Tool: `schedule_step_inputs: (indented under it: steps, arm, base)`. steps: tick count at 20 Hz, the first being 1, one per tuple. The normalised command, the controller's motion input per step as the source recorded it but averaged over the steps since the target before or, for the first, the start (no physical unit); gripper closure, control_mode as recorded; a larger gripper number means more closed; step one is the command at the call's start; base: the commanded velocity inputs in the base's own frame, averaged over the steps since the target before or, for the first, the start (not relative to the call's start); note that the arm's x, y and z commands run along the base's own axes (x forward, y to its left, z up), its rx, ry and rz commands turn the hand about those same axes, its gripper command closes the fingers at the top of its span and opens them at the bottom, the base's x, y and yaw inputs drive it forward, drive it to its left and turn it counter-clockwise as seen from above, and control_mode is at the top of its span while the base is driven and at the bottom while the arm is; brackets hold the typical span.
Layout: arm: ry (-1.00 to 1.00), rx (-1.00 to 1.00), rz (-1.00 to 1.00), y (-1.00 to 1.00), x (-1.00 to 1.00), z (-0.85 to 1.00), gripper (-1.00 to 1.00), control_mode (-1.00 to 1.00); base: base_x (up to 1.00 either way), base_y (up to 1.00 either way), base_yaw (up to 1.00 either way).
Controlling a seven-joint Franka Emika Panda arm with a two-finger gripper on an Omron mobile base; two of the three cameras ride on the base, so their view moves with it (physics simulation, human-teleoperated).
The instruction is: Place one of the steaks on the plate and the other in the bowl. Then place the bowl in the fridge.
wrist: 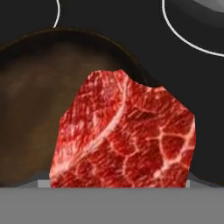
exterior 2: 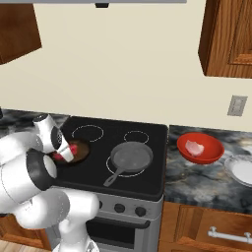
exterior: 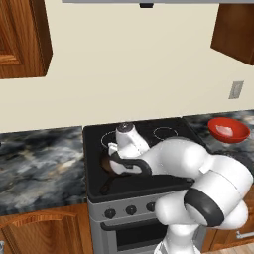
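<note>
The bright red steak (wrist: 127, 135) stands at the near edge of a dark brown pan (wrist: 35, 109) on the stove's front left burner, spanning the whole gap between my fingers. My gripper (exterior 2: 68, 151) reaches down into that pan (exterior 2: 82, 150) and is shut on the steak (exterior 2: 72, 148). The paler pink steak (exterior 2: 196, 147) lies in the red bowl (exterior 2: 199, 147) on the counter right of the stove; the bowl (exterior: 228, 130) also appears at the right edge of the left base view. A white plate (exterior 2: 242, 170) sits right of the bowl. The fridge is out of view.
A grey frying pan (exterior 2: 130, 157) with its handle toward the front sits on the stove's front right burner. Dark marble counter (exterior: 39, 163) flanks the black stove (exterior: 163, 133). Wooden wall cabinets (exterior 2: 229, 37) hang above both sides.
</note>
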Motion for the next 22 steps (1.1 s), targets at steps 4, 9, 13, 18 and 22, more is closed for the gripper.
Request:
schedule_step_inputs:
  steps: [4, 9, 13, 18, 22]
  arm:
    - [-0.15, 0.0, 0.0, -0.32, 0.0, 0.97, 1.0, -1.0]
    - [-0.08, 0.0, 0.0, -0.13, -0.12, 1.0, 1.0, -1.0]
    - [0.0, 0.0, 0.0, -0.3, -0.49, 1.0, 1.0, -1.0]
    - [0.0, 0.03, 0.0, -0.81, -0.58, 0.84, 1.0, -1.0]
    - [-0.09, 0.03, 0.12, -1.0, -0.85, 0.21, 1.0, -1.0]
  base:
    - [0.0, 0.0, 0.0]
    - [0.0, 0.0, 0.0]
    - [0.0, 0.0, 0.0]
    - [0.0, 0.0, 0.0]
    - [0.0, 0.0, 0.0]
